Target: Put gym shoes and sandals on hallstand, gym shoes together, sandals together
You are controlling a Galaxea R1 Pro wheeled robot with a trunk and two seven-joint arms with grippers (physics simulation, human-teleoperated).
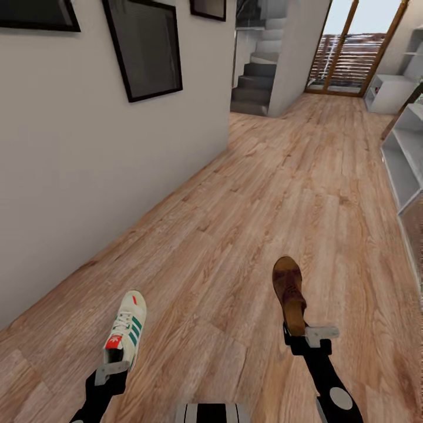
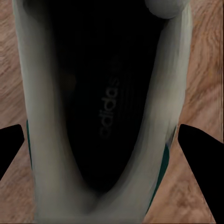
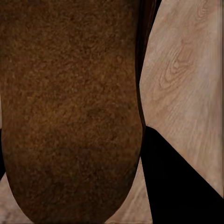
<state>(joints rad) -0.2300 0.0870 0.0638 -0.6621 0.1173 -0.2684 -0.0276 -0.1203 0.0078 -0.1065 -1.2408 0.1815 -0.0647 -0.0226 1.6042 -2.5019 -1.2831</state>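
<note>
A cream-white gym shoe (image 1: 126,329) with green stripes is held by its heel in my left gripper (image 1: 111,370), toe pointing forward over the corridor floor (image 1: 264,194). In the left wrist view I look into the gym shoe's dark opening (image 2: 107,116), with black fingers (image 2: 200,154) on either side of the heel. My right gripper (image 1: 305,338) is shut on the back of a dark brown sandal (image 1: 289,291). The sandal's brown footbed (image 3: 70,107) shows close up beside a black finger (image 3: 182,182). The pale grey hallstand (image 1: 405,158) runs along the right edge.
A white wall (image 1: 88,176) with dark framed pictures (image 1: 147,47) lines the left side. Grey stairs (image 1: 255,85) rise at the far end, beside a glass door (image 1: 352,53). Another pale shelf unit (image 1: 390,91) stands at the far right. Open floor stretches ahead.
</note>
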